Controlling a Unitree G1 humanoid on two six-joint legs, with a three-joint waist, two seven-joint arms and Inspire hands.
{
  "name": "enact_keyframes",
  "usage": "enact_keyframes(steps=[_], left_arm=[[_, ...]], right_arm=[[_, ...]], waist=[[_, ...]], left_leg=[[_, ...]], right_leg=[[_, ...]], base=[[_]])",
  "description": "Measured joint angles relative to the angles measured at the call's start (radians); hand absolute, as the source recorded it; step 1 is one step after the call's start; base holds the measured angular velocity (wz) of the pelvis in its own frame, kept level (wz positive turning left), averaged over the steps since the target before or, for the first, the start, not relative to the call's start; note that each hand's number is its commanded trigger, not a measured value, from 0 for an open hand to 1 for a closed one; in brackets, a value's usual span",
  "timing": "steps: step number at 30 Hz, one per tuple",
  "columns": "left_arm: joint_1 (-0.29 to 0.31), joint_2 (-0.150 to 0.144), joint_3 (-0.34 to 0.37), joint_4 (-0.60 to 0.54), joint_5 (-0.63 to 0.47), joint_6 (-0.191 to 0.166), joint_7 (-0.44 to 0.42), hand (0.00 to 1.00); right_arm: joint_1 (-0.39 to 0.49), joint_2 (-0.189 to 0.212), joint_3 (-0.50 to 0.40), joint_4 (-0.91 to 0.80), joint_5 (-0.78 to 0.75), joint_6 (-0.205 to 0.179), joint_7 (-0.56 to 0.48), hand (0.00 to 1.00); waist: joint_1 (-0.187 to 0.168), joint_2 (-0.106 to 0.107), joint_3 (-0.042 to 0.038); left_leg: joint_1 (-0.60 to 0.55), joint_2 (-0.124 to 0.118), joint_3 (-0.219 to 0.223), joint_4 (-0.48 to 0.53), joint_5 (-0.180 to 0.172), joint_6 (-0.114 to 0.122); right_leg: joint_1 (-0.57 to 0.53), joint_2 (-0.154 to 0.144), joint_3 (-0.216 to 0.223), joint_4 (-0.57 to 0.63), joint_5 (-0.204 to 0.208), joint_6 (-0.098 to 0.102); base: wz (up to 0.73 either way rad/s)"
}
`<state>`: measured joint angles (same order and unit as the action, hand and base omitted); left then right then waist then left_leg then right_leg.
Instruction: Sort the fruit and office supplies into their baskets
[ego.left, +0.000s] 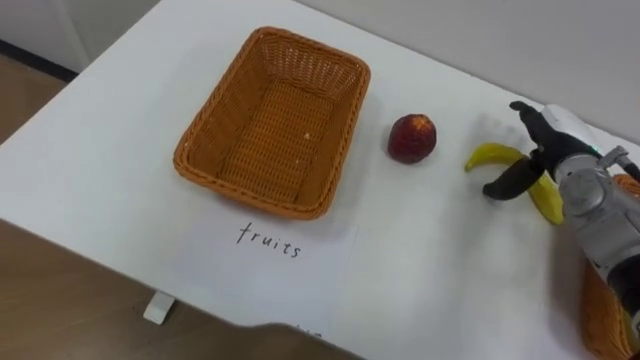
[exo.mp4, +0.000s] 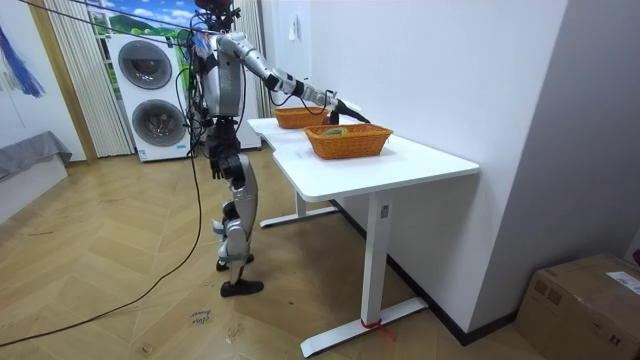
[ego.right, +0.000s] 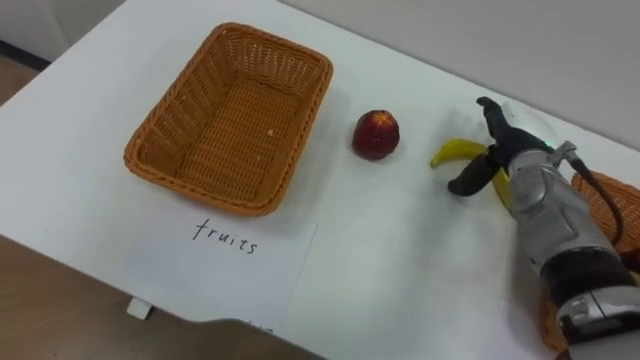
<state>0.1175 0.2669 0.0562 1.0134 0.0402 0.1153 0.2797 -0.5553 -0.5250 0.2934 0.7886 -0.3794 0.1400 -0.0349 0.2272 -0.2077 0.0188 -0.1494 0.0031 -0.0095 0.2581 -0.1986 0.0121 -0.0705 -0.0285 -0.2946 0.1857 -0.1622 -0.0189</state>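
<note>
On your table (ego.left: 100, 150), the basket (ego.left: 190, 160) lies to the left, with a sheet of paper (ego.left: 270, 255) just before it. Right of the basket, apart from it, lies the apple (ego.left: 412, 138), then the banana (ego.left: 492, 154). Your right hand (ego.left: 578, 178) is over the banana's right end, and a second basket (ego.right: 612, 212) lies at the far right

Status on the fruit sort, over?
Right hand open over banana, no grip yet. Fruits basket empty. Red fruit on the table between banana and basket, possibly in the way.
</note>
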Motion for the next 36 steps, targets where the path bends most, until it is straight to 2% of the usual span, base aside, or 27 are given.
enact_keyframes(steps=[4,8,24,29,36], left_arm=[[-0.003,-0.001,-0.001,0.012,0.0,-0.005,0.001,0.0],[-0.007,-0.001,-0.002,0.021,0.0,-0.005,0.002,0.0],[-0.008,-0.001,-0.002,0.025,0.0,-0.005,0.002,0.0],[-0.008,-0.003,-0.002,0.023,0.002,-0.002,0.002,0.0],[-0.01,-0.003,-0.001,0.028,0.003,0.01,-0.005,0.0]], right_arm=[[-0.013,0.0,-0.001,0.026,0.0,-0.017,-0.008,0.0],[-0.015,-0.004,-0.001,0.026,0.001,-0.02,-0.014,0.0],[-0.024,-0.014,-0.001,0.042,-0.001,-0.033,-0.028,0.0],[-0.025,-0.015,-0.003,0.041,0.0,-0.029,-0.016,0.0],[-0.025,-0.016,-0.002,0.041,0.012,-0.008,0.046,0.0]], waist=[[0.003,0.007,0.0046],[0.003,0.013,0.0057],[0.003,0.024,0.0038],[0.0,0.029,0.0],[0.002,0.022,-0.0067]], left_leg=[[-0.004,0.0,0.0,-0.001,0.001,0.0],[-0.013,0.001,-0.002,-0.001,0.001,0.0],[-0.007,0.0,-0.003,0.004,0.001,-0.001],[-0.013,0.0,-0.006,0.004,0.001,-0.001],[-0.005,0.0,-0.006,0.003,0.003,-0.001]], right_leg=[[-0.002,0.0,-0.004,0.0,0.001,-0.001],[-0.005,0.0,-0.007,0.0,0.002,-0.002],[-0.002,0.0,-0.007,0.0,0.002,-0.002],[-0.003,0.0,-0.01,0.0,0.002,-0.002],[-0.001,0.0,-0.01,0.0,0.002,-0.002]], base=[[0.0],[0.01],[0.0],[0.0],[0.0]])
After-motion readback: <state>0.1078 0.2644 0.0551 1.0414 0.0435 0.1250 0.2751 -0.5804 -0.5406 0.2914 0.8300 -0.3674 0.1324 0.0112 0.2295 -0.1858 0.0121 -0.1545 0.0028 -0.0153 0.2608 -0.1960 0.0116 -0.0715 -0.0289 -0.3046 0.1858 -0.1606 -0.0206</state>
